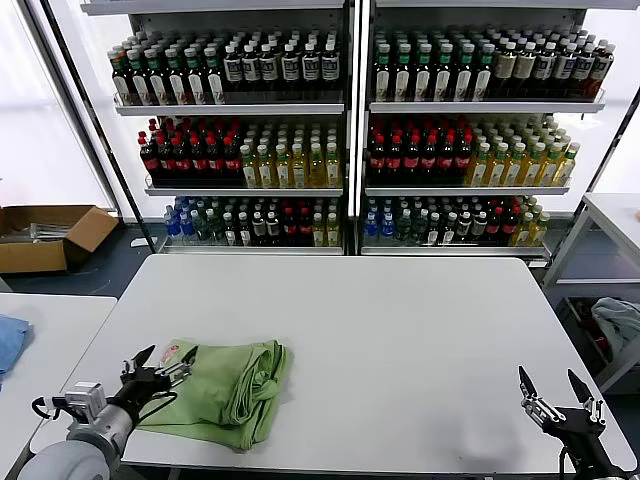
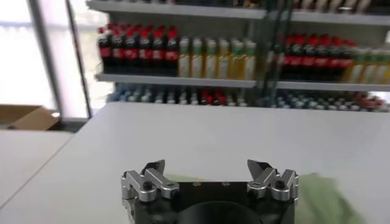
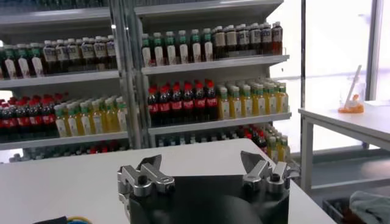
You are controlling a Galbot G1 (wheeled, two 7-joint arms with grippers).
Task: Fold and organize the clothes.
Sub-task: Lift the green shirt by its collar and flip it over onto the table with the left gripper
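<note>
Item one, your left gripper (image 1: pixel 163 362): black body with silver fingers, held at about 8 o'clock well above the table top, fingers spread apart and gripping nothing. In the left wrist view the same gripper (image 2: pixel 207 172) is showing both fingers (image 2: pixel 149 179) parted with bare table between them. It is hovering at the near-left corner of the cloth, well above it; it is not touching the fabric.

Item two, the light green short-sleeved cotton shirt (image 1: pixel 228 390): lying folded into a rough rectangle on the white rectangular table (image 1: pixel 400 340), at 8 o'clock, near the front edge. A small patch of red-and-white print (image 1: pixel 172 351) is peeking out at its far-left corner, just beside the left fingertips. Bunched folds are running along its right side.

Item three, your right gripper (image 1: pixel 556 396): idling at about 4 o'clock, at the table's front-right corner, well apart from the shirt, fingers splayed and empty. The right wrist view is confirming this gripper (image 3: pixel 204 172) released.

Item four, surroundings: white metal shelving (image 1: pixel 350 105) stocked with rows of bottled drinks (image 1: pixel 270 160) is standing at 12 o'clock beyond the table. An open brown cardboard box (image 1: pixel 45 235) is resting on the floor at 10 o'clock.
</note>
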